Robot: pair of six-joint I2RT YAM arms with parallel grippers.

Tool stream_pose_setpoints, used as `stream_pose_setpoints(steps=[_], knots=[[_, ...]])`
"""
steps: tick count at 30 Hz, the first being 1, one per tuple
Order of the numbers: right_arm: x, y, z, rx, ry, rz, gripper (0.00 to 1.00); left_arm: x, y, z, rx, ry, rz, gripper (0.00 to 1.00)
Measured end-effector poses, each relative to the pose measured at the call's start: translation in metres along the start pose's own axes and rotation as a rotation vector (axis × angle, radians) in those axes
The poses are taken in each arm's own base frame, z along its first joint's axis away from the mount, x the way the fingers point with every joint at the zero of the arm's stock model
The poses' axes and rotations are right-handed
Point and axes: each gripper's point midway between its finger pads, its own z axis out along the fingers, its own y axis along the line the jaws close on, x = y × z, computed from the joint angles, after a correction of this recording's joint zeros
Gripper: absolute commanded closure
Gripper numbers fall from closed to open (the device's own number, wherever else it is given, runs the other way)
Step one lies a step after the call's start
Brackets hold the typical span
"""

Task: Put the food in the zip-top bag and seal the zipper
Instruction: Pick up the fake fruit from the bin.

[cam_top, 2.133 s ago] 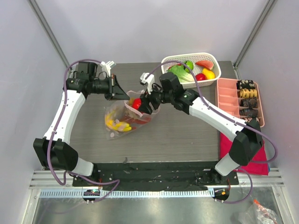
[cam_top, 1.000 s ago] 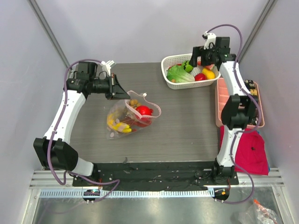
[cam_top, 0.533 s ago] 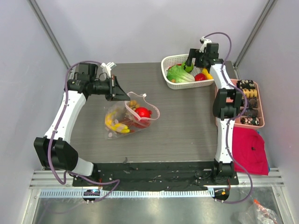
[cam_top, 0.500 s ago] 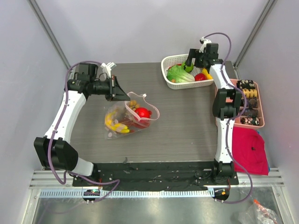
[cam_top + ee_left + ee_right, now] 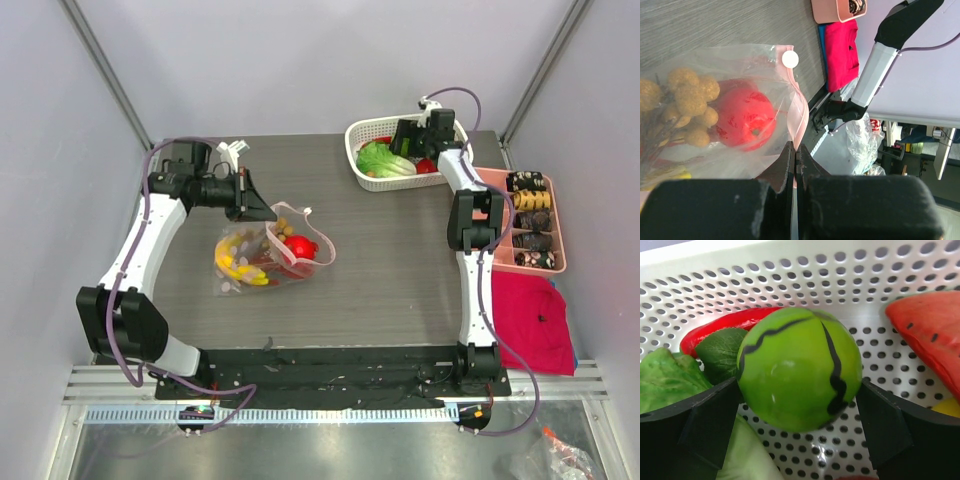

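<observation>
Zip-top bag (image 5: 268, 256) lies on the table (image 5: 400, 270), left of centre, mouth toward the right and lifted at one corner. Left gripper (image 5: 262, 208) sits at that corner. The overhead view hides the jaws there, but the left wrist view shows them clenched flat together on the bag's edge, with the zipper (image 5: 799, 107) running as a pink strip down into them. Same view picks out the contents: a red round fruit (image 5: 747, 120) beside a brown berry cluster (image 5: 687, 100), and a small white disc (image 5: 790, 59) on the bag's corner. Yellow bananas (image 5: 235, 262) read clearly only from overhead, at the bag's closed end. Right gripper (image 5: 405, 140) is far off in the white basket (image 5: 352, 150) at the table's far right. Overhead gives only the arm reaching in. The right wrist view shows the jaws spread wide either side of a green round fruit (image 5: 800, 367) with dark wavy stripes; contact with it cannot be told. Behind the fruit lies a red chilli pepper (image 5: 730, 322), a lettuce leaf (image 5: 665, 382) at left, a watermelon slice (image 5: 930, 335) at right. A pink tray (image 5: 485, 210) and a red cloth (image 5: 530, 320) sit along the right edge.
</observation>
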Motion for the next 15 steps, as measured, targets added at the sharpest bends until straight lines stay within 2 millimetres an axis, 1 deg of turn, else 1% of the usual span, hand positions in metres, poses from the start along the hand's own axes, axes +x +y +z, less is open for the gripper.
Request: stream_pose_setpoints(steps=[4, 9, 12, 14, 15], knots=[[0.002, 0.006, 0.005, -0.010, -0.006, -0.015, 0.10, 0.000, 0.003, 0.001, -0.002, 0.004, -0.007, 1.00], [-0.003, 0.004, 0.004, -0.002, -0.024, -0.026, 0.21, 0.000, 0.003, 0.001, -0.003, 0.006, -0.010, 1.00], [-0.006, -0.002, -0.004, 0.012, -0.022, -0.021, 0.26, -0.002, 0.001, 0.001, -0.003, 0.004, -0.008, 1.00], [-0.015, -0.003, -0.014, 0.018, -0.029, -0.020, 0.28, -0.004, -0.001, 0.000, -0.002, 0.000, -0.002, 1.00], [-0.024, -0.003, -0.022, 0.018, -0.042, -0.022, 0.28, -0.005, -0.001, -0.001, -0.002, -0.003, -0.001, 1.00]])
